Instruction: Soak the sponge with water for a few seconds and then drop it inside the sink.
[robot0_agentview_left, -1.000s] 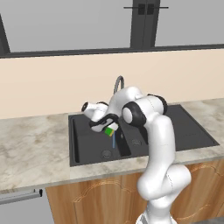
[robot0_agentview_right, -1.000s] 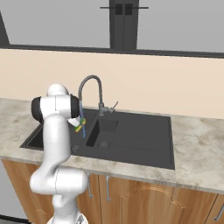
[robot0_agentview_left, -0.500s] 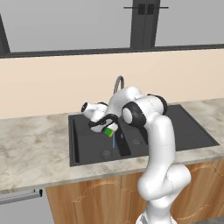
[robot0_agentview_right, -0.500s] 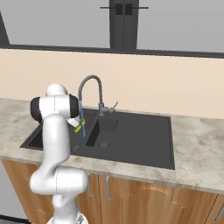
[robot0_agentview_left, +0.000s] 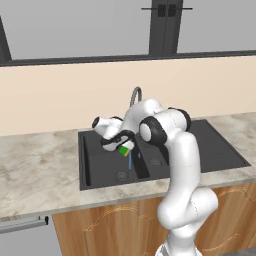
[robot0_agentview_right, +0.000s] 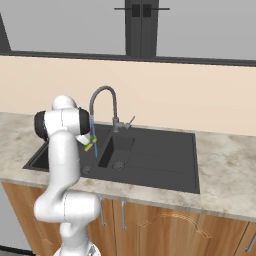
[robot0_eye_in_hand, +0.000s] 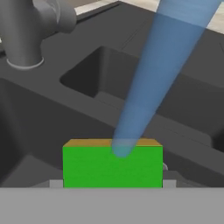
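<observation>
Hand view: the hand (robot0_eye_in_hand: 112, 186) pinches the sponge (robot0_eye_in_hand: 112, 165) by its sides; the water (robot0_eye_in_hand: 148, 83) lands on its green face, above the sink (robot0_eye_in_hand: 87, 74); the faucet (robot0_agentview_right: 102, 107) arches overhead.

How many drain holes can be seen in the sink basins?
2: one drain in the smaller basin right of the divider, one drain in the larger basin beside the arm. The arm may hide others.

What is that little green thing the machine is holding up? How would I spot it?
Find the wide black sink set in the marble counter, then its grey curved faucet. Just under the spout, the gripper holds the sponge in the thin blue water stream. It is the one bright block there, green over a yellow layer.
</observation>
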